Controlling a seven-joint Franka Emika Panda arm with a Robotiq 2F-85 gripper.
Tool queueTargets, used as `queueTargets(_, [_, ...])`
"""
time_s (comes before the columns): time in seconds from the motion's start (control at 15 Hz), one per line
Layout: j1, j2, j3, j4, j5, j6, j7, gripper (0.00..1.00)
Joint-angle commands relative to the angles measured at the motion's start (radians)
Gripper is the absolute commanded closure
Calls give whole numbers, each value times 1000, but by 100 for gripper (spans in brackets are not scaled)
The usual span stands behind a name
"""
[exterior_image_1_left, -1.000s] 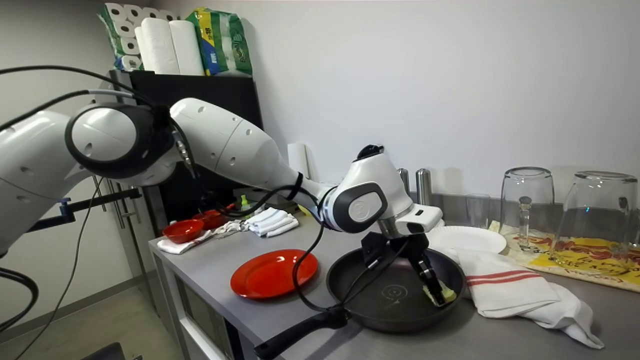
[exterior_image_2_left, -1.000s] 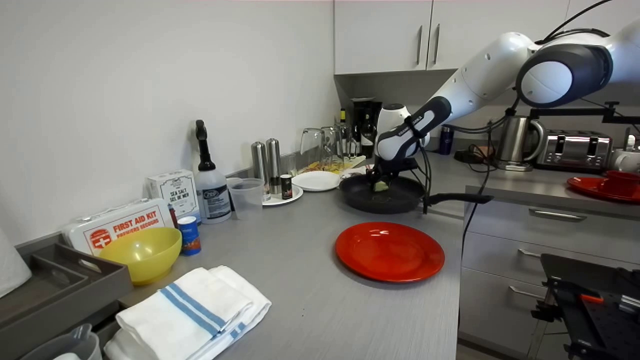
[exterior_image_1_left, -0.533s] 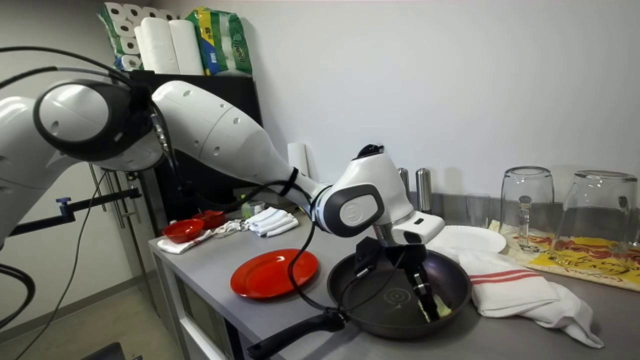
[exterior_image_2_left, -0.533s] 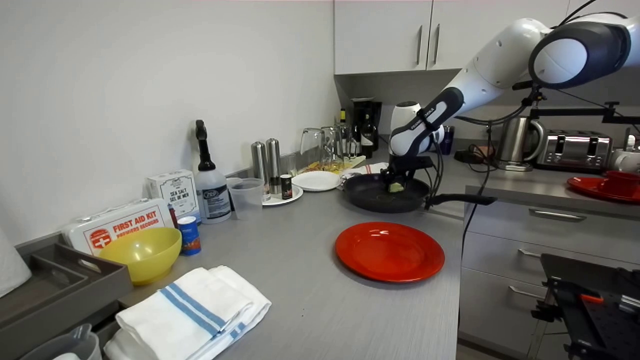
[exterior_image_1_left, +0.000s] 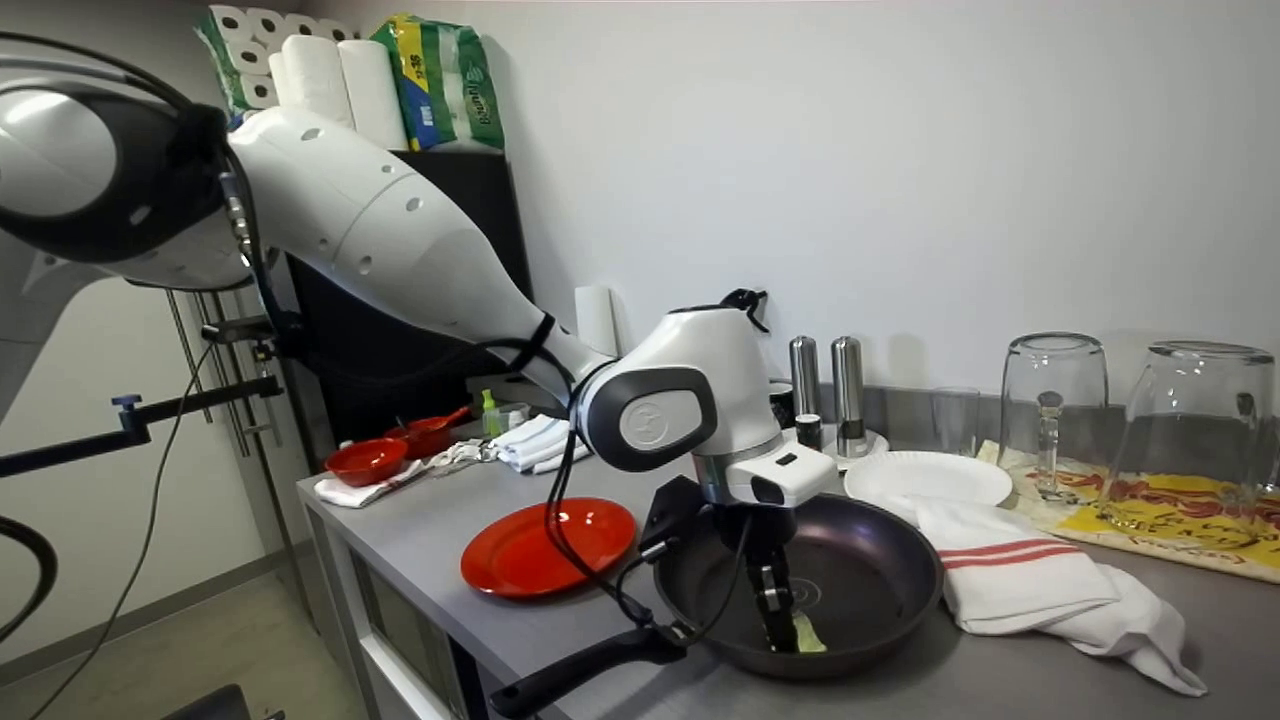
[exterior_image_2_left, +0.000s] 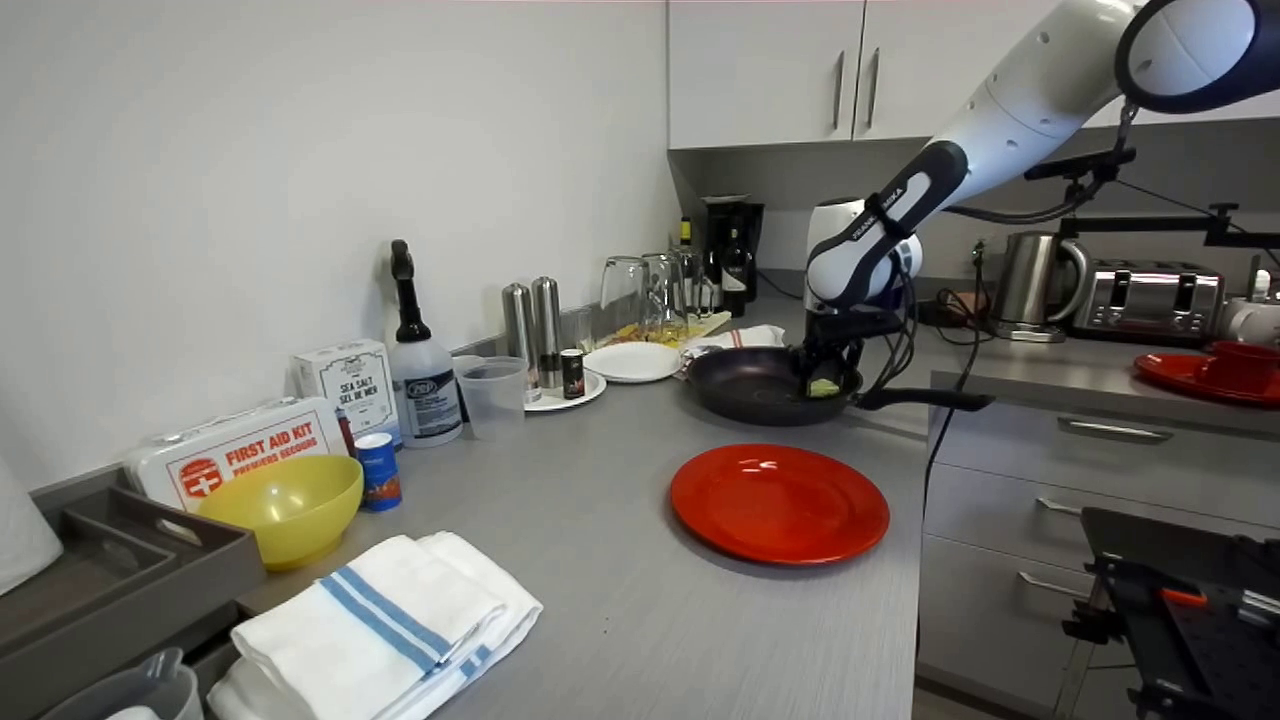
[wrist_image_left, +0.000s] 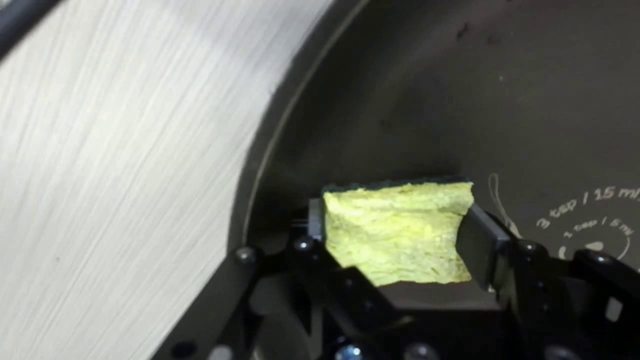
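Yellow sponge was pinched btwn the fingers, inside the pan — long axis, as seen, ran finger to finger, w/ dark edge toward wrist view's top.

The sponge is yellow with 1 dark edge, squeezed inside the pan. The black pan lies flat.
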Motion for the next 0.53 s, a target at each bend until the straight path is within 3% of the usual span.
queueTargets(0.0, [5, -67, 35, -115, 14, -29, -47, 61])
queueTargets(0.47, [47, -92, 124, -136, -4, -50, -155, 61])
